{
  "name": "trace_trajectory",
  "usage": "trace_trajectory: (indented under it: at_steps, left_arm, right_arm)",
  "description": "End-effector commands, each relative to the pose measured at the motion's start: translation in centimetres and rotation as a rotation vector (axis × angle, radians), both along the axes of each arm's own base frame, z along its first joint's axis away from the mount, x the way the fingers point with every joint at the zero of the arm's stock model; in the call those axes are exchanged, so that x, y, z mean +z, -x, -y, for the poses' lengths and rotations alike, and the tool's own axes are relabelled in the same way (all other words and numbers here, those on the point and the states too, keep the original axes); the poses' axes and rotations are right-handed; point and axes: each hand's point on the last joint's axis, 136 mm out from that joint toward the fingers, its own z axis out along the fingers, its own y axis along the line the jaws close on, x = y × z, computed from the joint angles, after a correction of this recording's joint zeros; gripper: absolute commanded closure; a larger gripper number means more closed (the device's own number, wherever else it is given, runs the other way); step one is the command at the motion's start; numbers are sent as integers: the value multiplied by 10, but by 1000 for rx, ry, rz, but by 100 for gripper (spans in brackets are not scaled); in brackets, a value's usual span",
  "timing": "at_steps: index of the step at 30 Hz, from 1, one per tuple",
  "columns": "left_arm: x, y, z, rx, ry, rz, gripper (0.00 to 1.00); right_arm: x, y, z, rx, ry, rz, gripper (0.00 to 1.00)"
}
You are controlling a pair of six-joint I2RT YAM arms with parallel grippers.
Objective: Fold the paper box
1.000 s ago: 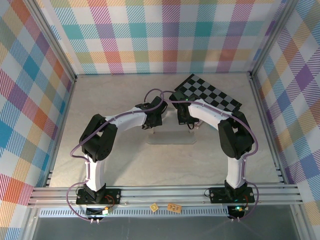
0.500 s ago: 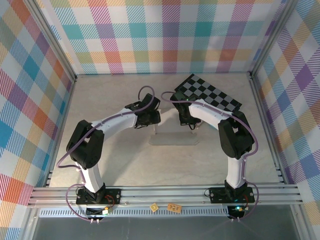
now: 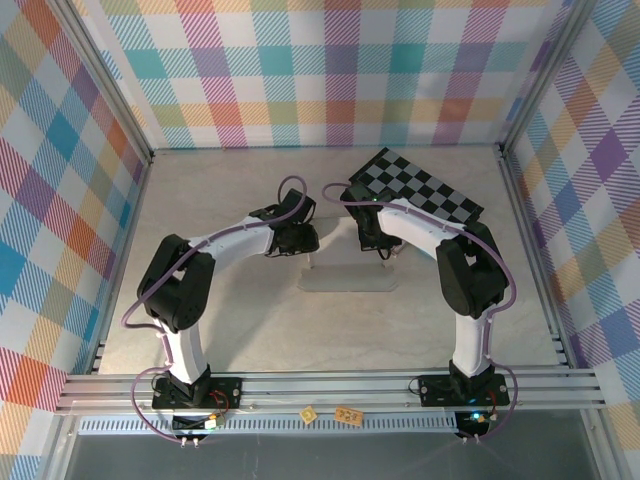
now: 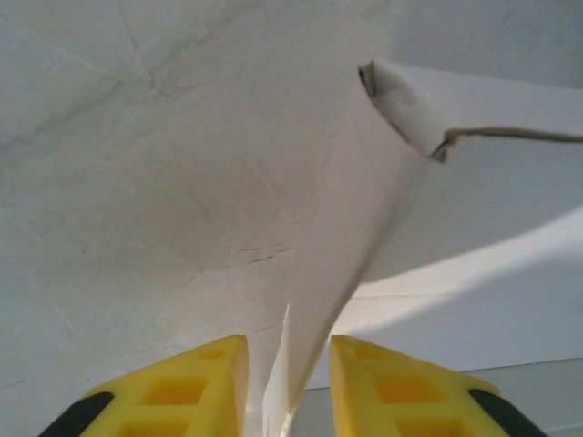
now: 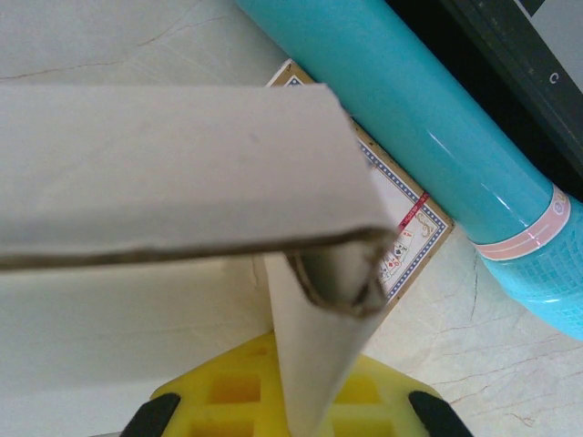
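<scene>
Mid-table, between the two wrists: the paper box [image 3: 345, 278] lies as a pale, partly raised sheet on the marbled table [image 3: 250, 330], in front of the black-and-grey checkered board [image 3: 425, 190] at the rear right.

Left gripper [image 4: 287, 391]: at the box's left end. Yellow fingers [image 4: 173, 396] stand apart with a thin upright flap rising between them. A sliver of gap shows on each side of the flap, so the jaws straddle it and are not clenched on it. The flap runs up to a curled corner, where a long side panel meets it and stretches off to the right.

Right gripper [image 5: 296, 401]: at the box's right end. A narrow flap drops straight down between the yellow fingers, and the jaws are clamped tight on it, grasping the box. Above it a long side panel crosses the right wrist view horizontally — raw cardboard edge along its lower side, curled fold at the corner.

Beyond that corner, on the table: a printed card [image 5: 407, 229] with a patterned border and pink marks, partly tucked under a glossy teal tube [image 5: 428, 155] lying diagonally. The tube has a pale band near its lower end. The dark edge of the board is just behind it.
</scene>
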Motion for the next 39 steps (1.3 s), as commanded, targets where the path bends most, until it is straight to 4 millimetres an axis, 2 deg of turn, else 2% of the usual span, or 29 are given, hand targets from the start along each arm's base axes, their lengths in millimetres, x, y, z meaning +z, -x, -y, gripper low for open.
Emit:
trace_trajectory:
  at_steps: [1,11,14,17,22,26,27,29,31,33,36,39]
  left_arm:
    - [-9,-6,-2,3,-26,10,76]
    - [-26,-2,-2,-5,-66,-17,79]
    - [-29,0,-5,-6,-103,-20,88]
    - [-29,5,-13,-6,-188,-12,99]
    - [-30,15,-38,41,-367,-12,100]
    - [-20,12,-41,61,-406,17,100]
    - [-17,11,-39,60,-406,18,98]
    - [-11,7,-34,55,-388,28,83]
    - [3,0,-24,47,-324,71,70]
    - [18,-7,-13,35,-244,105,62]
    - [30,-19,2,10,-132,125,58]
    - [27,-25,10,-20,-94,105,58]
  right_arm:
    - [5,7,9,-13,24,-10,100]
    - [6,5,7,-20,19,-6,100]
    - [7,4,7,-19,21,-4,100]
    - [8,3,8,-21,22,-2,100]
    - [9,3,7,-22,26,0,100]
    - [7,4,7,-21,28,-6,100]
    - [7,4,6,-21,28,-5,100]
    - [7,4,5,-20,26,-6,100]
    - [7,4,4,-16,25,-6,100]
    - [7,4,4,-15,26,-6,100]
    - [6,5,4,-12,25,-8,100]
    - [6,5,4,-13,23,-10,100]
